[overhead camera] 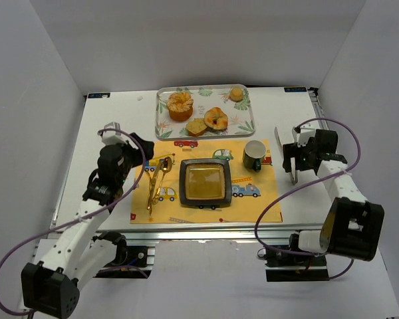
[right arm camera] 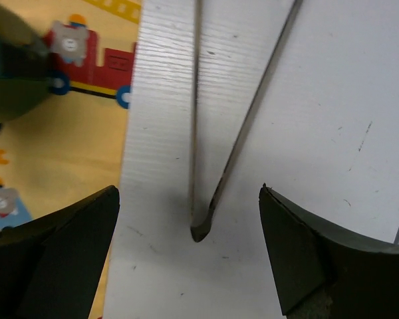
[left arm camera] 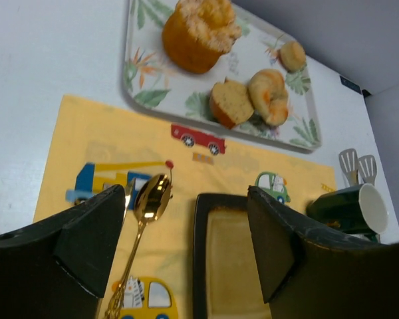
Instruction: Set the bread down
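Jaws on both arms stand wide and empty; the right pair hovers astride thin metal tongs [right arm camera: 199, 232] on the white worktop [overhead camera: 120, 113], likely to fetch the cut bread piece [overhead camera: 197, 126] from the floral rectangular tray [overhead camera: 161, 119]

You have the tray [overhead camera: 243, 114] at the far side of the tabletop [overhead camera: 116, 113], with the bread pieces [overhead camera: 216, 119] on it. Just before it lies the placemat [overhead camera: 199, 216]: the square plate [overhead camera: 183, 183] at its middle, the spoon [overhead camera: 154, 186] on its left, the mug [overhead camera: 254, 155] at its right rear. The tongs [right arm camera: 199, 232] lie on the tabletop, right of the placemat.
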Available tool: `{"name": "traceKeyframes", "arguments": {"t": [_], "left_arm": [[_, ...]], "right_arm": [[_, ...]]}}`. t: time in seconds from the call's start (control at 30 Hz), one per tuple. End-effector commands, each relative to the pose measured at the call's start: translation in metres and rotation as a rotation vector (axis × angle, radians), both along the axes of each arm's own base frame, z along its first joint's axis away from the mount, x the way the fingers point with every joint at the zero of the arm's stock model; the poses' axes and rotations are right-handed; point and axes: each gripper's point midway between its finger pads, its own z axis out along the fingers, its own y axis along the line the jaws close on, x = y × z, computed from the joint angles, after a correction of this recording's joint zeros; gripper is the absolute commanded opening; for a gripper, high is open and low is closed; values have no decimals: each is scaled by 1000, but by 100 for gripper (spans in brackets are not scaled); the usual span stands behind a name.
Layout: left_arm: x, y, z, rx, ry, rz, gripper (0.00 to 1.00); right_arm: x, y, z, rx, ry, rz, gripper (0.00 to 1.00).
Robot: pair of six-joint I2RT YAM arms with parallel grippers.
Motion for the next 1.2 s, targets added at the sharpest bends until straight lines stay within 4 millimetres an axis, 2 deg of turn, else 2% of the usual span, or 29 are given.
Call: {"name": "traceKeyframes", "arguments": {"t": [0.0,0.07,0.2,0.3,0.4,0.47,0.53,0.57,0.6,0.63,0.7,0.73,0.77,0.8,0.83,0.87,0.93,1.0,1.1,1.17], "left_arm": [[-18,9,-31,-42,74,51,83],[-22,10,-30,-66,59,60,83],[-22,12,-28,-40,72,65,83],[-20,13,-27,-6,90,56,83],[-22,11,-25,-18,93,50,83],[-24,13,-24,-30,91,62,83],[-26,14,-24,-34,88,68,83],[-25,14,-24,-34,91,67,83],[-25,13,-23,-30,90,64,83],[-24,14,-21,-26,87,64,83],[-23,13,-16,-25,77,60,83],[-22,13,-14,-25,72,59,83],[-22,12,-12,-28,68,56,83],[-21,12,-11,-28,68,54,83],[-21,11,-10,-29,67,53,83],[-20,11,-10,-30,66,55,83],[-19,11,-7,-32,60,55,83],[-19,11,-6,-32,58,55,83],[-20,12,-6,-31,59,59,83],[-21,13,-5,-33,56,62,83]], "right_arm": [[14,-28,-17,-75,25,-153,89],[19,-27,-28,-62,66,-158,89],[36,-27,-33,-38,47,-181,87],[52,-26,-56,-22,87,-181,81],[67,-28,-67,-38,86,-160,76],[70,-29,-74,-53,91,-136,71],[68,-23,-81,-29,116,-102,53],[65,-17,-83,-6,136,-83,30],[62,-15,-83,7,154,-77,17],[63,-14,-76,9,144,-67,7],[76,-10,-40,6,51,-9,0],[92,-4,-4,9,-31,53,1],[99,6,26,31,-73,135,6],[99,12,28,56,-79,158,10],[98,19,38,73,-71,189,14],[110,27,68,85,-131,238,16],[111,44,81,107,-114,298,23],[123,58,108,119,-160,352,28],[129,85,127,156,-157,397,29],[127,103,128,218,-117,425,29]]}}
